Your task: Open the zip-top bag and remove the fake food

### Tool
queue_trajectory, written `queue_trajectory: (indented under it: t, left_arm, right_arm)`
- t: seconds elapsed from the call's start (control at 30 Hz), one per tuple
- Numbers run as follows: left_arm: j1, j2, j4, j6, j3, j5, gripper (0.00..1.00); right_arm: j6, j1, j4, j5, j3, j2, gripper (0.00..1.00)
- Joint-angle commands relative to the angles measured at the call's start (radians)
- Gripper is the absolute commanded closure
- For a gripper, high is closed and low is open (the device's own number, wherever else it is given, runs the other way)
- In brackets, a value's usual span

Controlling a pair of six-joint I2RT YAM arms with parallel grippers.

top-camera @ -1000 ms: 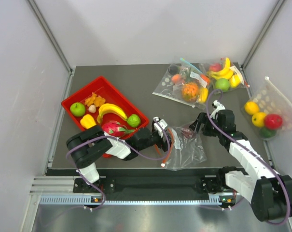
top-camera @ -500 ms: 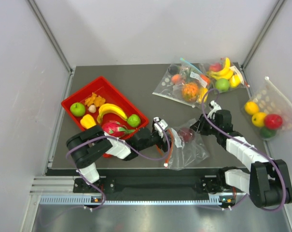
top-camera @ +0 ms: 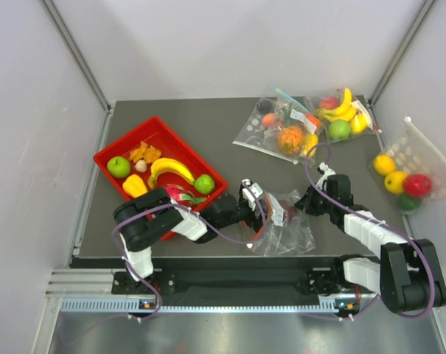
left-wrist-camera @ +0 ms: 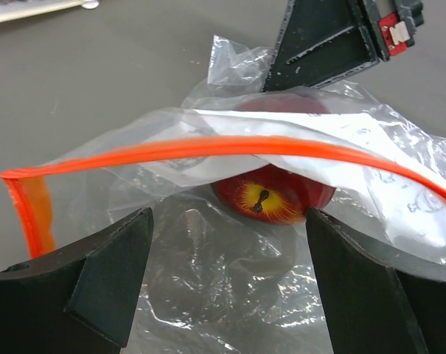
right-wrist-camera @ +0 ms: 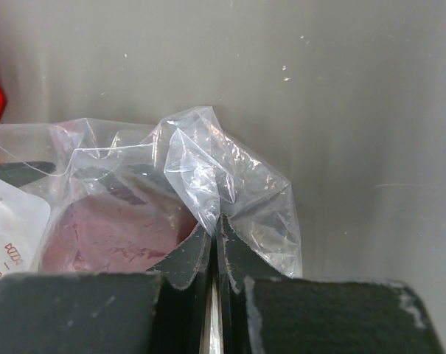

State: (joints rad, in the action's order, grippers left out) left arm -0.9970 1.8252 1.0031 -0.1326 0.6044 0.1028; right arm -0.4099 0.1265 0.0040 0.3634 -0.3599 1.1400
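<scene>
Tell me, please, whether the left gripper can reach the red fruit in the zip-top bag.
Likely yes: the left gripper sits open at the zip-top bag, the red fruit straight ahead beneath the zip strip; the right gripper pinches a corner.

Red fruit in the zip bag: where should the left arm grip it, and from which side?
Grip the red fruit across its round sides, entering through the mouth of the zip-top bag under the arched zip strip. Its dimpled end faces the left gripper, whose open jaws stand wider than it. The right gripper pinches the bag's far corner, so that end is closed.
</scene>
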Motion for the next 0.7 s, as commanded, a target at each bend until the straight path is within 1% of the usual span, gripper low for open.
queue_trajectory:
  t: [0.0, 0.03, 0.07, 0.13, 0.17, 0.27, 0.37, 0.43, 0.47, 0.67]
  left_arm:
    - [-0.008, 0.017, 0.12, -0.021, 0.018, 0.049, 0.11]
    - [-0.009, 0.017, 0.147, -0.036, 0.015, 0.057, 0.11]
    - [-0.014, 0.016, 0.161, -0.042, 0.003, 0.066, 0.07]
    - [-0.02, 0.002, 0.181, -0.058, -0.011, 0.072, 0.07]
    - [-0.025, -0.004, 0.205, -0.062, -0.02, 0.069, 0.07]
    - [-0.025, -0.038, 0.25, -0.085, -0.081, 0.055, 0.06]
    - [-0.026, -0.069, 0.247, -0.088, -0.098, 0.058, 0.06]
    - [-0.025, -0.064, 0.233, -0.096, -0.094, 0.073, 0.06]
    - [-0.026, -0.058, 0.232, -0.099, -0.085, 0.081, 0.01]
    - [-0.046, 0.012, 0.249, -0.11, -0.022, 0.097, 0.01]
  right_arm:
    - [0.025, -0.01, -0.001, -0.007, -0.008, -0.002, 1.0]
    - [0.025, -0.008, -0.001, -0.007, -0.008, 0.001, 1.0]
    - [0.025, -0.01, -0.001, -0.004, -0.008, 0.003, 1.0]
    - [0.025, -0.01, -0.001, -0.009, -0.011, 0.004, 1.0]
    - [0.025, -0.01, -0.027, -0.012, -0.011, 0.006, 1.0]
    - [0.025, -0.01, -0.025, -0.012, -0.011, 0.007, 1.0]
    - [0.026, -0.008, -0.027, -0.011, -0.013, 0.012, 1.0]
    - [0.026, -0.01, -0.025, -0.009, -0.013, 0.015, 1.0]
    - [0.025, -0.01, -0.027, -0.007, -0.014, 0.017, 1.0]
    - [0.029, -0.01, -0.029, -0.001, -0.013, 0.015, 1.0]
